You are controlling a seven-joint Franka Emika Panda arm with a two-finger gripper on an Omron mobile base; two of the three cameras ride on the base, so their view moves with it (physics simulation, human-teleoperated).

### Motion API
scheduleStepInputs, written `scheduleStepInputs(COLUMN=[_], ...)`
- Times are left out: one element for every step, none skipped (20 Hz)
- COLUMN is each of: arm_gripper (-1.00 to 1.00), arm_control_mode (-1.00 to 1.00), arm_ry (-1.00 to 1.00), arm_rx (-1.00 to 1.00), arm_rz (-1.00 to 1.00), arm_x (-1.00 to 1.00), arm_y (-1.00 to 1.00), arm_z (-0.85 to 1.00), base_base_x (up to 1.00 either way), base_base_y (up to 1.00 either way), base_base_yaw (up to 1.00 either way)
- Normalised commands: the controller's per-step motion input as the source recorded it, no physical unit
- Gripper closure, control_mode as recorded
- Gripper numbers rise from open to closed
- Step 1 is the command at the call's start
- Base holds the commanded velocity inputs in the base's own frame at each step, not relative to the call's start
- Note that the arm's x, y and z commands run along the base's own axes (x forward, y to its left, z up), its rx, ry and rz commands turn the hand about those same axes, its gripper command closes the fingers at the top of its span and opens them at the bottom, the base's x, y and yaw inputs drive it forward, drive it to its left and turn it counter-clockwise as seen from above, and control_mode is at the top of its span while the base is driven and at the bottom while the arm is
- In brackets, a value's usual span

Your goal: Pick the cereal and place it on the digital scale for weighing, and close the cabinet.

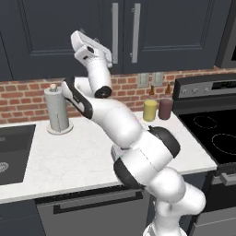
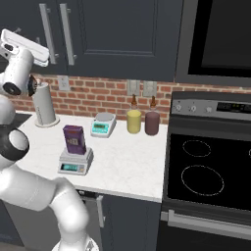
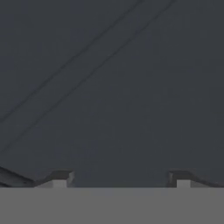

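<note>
The cereal (image 2: 73,138), a dark purple box, stands upright on the light-grey digital scale (image 2: 75,162) near the counter's front edge. My gripper (image 1: 109,56) is raised high against the dark cabinet (image 1: 175,27), right beside the left door's silver handle (image 1: 115,32). In the hand view the gripper (image 3: 120,179) is open, its fingertips (image 3: 61,178) wide apart with nothing between them, and the cabinet door panel (image 3: 131,87) is close in front. Both cabinet (image 2: 122,34) doors look flush and shut.
A paper towel holder (image 2: 44,104) stands at the back left by the brick wall. A smaller white scale (image 2: 103,124), a yellow canister (image 2: 134,121) and a maroon canister (image 2: 152,122) sit further back. The stove (image 2: 211,166) is right, the sink (image 1: 14,152) left.
</note>
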Motion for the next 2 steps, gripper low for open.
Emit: scheduleStepInputs(arm_gripper=[-1.0, -1.0], arm_control_mode=[-1.0, -1.0], arm_ry=[0.18, 0.19], arm_rx=[0.05, 0.05], arm_rz=[0.0, 0.0], arm_x=[1.0, 1.0], arm_y=[-0.11, -0.12], arm_z=[0.0, 0.0], base_base_x=[0.0, 0.0], base_base_y=[0.0, 0.0], base_base_yaw=[0.0, 0.0])
